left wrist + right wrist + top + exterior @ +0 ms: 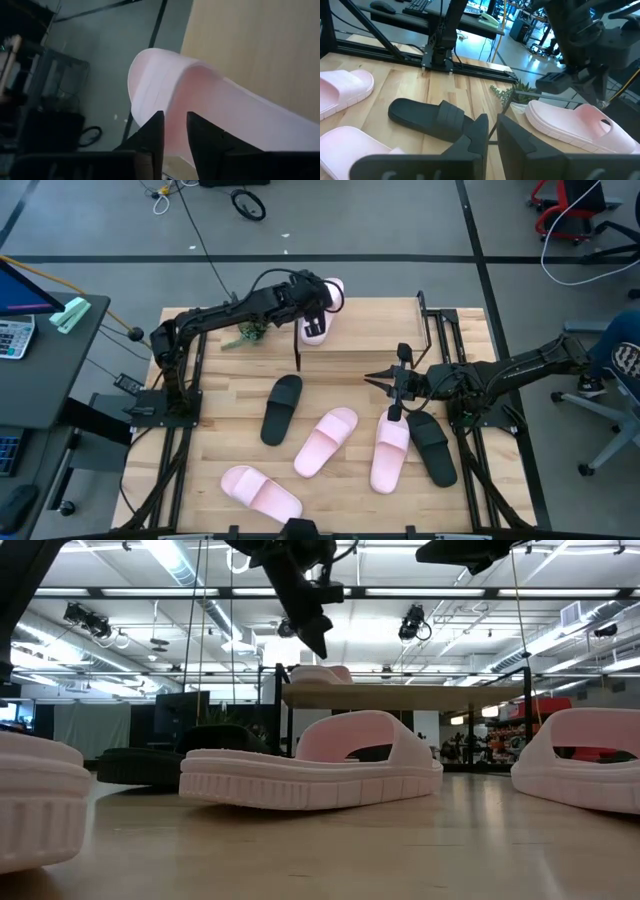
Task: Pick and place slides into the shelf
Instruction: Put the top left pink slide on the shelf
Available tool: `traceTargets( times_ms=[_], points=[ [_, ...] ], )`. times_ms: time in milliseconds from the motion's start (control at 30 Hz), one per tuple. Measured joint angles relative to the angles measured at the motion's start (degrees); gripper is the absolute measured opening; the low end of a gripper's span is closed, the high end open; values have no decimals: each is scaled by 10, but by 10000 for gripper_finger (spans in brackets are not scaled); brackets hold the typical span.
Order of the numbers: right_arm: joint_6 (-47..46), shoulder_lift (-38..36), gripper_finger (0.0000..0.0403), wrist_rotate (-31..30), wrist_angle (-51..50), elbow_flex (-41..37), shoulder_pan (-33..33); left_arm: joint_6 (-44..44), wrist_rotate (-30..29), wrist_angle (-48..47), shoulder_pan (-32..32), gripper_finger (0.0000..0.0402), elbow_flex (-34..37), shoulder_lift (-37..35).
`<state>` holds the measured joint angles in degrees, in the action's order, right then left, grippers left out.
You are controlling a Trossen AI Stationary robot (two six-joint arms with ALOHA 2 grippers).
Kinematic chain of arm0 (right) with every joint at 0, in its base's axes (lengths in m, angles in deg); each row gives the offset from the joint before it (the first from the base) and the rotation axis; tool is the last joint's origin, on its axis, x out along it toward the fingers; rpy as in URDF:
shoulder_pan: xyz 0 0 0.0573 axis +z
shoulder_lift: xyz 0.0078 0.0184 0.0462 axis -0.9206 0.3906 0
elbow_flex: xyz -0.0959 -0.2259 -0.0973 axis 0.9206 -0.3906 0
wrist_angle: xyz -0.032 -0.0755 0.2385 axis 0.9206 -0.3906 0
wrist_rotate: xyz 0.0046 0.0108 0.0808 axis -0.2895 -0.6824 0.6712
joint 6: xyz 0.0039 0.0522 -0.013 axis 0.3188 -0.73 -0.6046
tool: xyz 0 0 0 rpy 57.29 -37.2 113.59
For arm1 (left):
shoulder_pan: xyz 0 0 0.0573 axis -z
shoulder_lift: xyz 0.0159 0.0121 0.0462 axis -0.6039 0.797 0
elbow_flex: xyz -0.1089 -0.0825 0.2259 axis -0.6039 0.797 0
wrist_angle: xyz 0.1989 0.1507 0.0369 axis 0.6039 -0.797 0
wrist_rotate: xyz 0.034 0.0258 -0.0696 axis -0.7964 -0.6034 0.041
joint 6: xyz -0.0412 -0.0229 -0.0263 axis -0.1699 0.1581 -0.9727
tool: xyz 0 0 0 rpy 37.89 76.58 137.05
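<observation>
My left gripper [312, 320] hovering at pink slide [318, 308] lying on shelf [370, 330] top board, far edge; fingers narrowly apart, grip unclear. My right gripper [385, 379] waiting mid-table, fingers nearly together, holding nothing. Five slides lying on table.

The right gripper [491, 131] hangs over the table [415, 85], its two dark fingers [475, 132] close together with a narrow gap and nothing between them. Past them lies a black slide [427, 116]. Pink slides sit around it (one [575, 125] farther off, under the left arm [585, 40]). A green sprig [507, 92] lies beside that one.
</observation>
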<state>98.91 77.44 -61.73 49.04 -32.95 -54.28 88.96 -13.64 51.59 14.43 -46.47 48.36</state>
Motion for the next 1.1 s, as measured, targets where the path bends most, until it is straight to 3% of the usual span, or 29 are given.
traceTargets(
  times_ms=[200, 467, 1100],
  points=[
    [0, 0, 45, 0, -1, 0, 0, 123, 0, -6, 0, 144, 1, 9],
    [1, 0, 45, 0, -10, 0, 0, 149, 1, -1, 0, 207, 1, 25],
    [1, 0, 45, 0, -19, 0, 0, 141, 3, 26, -53, 176, 1, 31]
  ],
)
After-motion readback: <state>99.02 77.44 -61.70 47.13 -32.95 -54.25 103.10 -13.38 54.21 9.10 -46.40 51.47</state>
